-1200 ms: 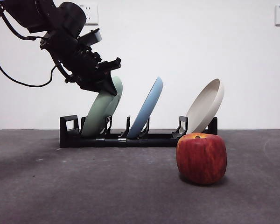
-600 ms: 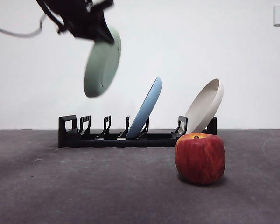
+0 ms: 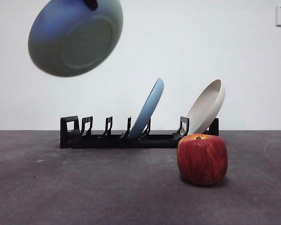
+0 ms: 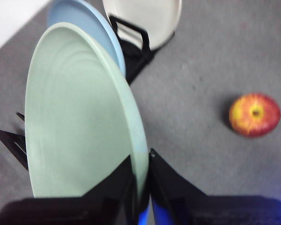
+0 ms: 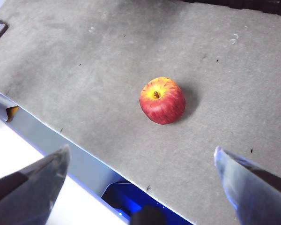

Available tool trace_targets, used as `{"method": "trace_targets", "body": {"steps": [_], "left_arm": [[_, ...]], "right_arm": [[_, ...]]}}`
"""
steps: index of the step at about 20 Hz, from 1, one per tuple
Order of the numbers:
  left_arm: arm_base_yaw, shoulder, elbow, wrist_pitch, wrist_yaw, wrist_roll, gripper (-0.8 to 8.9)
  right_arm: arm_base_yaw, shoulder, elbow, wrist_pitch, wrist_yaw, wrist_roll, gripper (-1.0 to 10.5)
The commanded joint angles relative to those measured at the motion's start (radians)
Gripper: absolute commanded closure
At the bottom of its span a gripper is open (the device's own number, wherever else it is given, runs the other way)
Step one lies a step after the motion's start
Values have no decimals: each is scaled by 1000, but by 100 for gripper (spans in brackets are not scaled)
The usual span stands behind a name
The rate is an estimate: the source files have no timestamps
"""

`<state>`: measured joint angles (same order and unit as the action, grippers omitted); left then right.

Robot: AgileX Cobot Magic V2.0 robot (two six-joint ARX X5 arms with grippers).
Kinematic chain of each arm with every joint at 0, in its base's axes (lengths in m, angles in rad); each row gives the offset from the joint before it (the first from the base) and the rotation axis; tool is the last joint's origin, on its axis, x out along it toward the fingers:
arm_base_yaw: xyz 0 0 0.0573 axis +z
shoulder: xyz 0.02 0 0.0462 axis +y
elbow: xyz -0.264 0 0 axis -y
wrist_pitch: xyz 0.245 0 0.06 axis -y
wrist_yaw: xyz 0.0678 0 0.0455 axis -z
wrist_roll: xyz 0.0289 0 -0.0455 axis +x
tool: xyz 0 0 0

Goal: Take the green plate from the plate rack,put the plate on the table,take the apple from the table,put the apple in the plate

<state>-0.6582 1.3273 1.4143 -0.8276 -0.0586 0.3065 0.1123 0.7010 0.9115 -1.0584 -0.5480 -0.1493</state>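
White wall backs the dark grey surface (image 3: 84,187), where the apple (image 3: 202,159) sits before the plate rack (image 3: 131,139). Left gripper (image 4: 141,187) jaws clench the green plate (image 3: 75,37) aloft; right gripper (image 5: 140,187) jaws spread wide.

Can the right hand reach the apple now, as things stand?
Probably yes. The right hand is open above the apple, with only bare table between them; the green plate is held elsewhere.

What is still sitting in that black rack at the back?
Two plates lean in the plate rack: a light blue plate and a beige plate. The other slots are empty. The green plate hangs above, clamped in the left gripper. The apple hides the rack's right end.
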Motion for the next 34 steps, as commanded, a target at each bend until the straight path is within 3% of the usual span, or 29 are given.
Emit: {"method": "trace_targets", "body": {"steps": [1,6,10,13,17,23,27,28,34], "left_arm": [[-77,5,-87,29,-56,17,818],[-215,6,-369,242,-206,12,819],[-269,36,-538,422,-211,41,819],[-299,103,-591,482,-238,88,819],[-323,221,-605,566,-251,90,819],[-330,360,-605,552,-202,25,805],[-330,361,-604,561,-145,-11,544],[-330,361,-603,562,-145,-15,522],[-330,317,-587,531,-146,-37,522]], "right_arm": [[3,-1,1,1,-3,11,285],[3,0,2,1,-3,11,285],[3,0,1,1,-3,11,285],[3,0,1,1,-3,11,285],[3,0,2,1,-3,11,285],[3,0,2,1,-3,11,285],[3,0,2,2,-3,11,285],[3,0,2,2,-3,11,285],[3,13,2,3,-3,11,285]]}}
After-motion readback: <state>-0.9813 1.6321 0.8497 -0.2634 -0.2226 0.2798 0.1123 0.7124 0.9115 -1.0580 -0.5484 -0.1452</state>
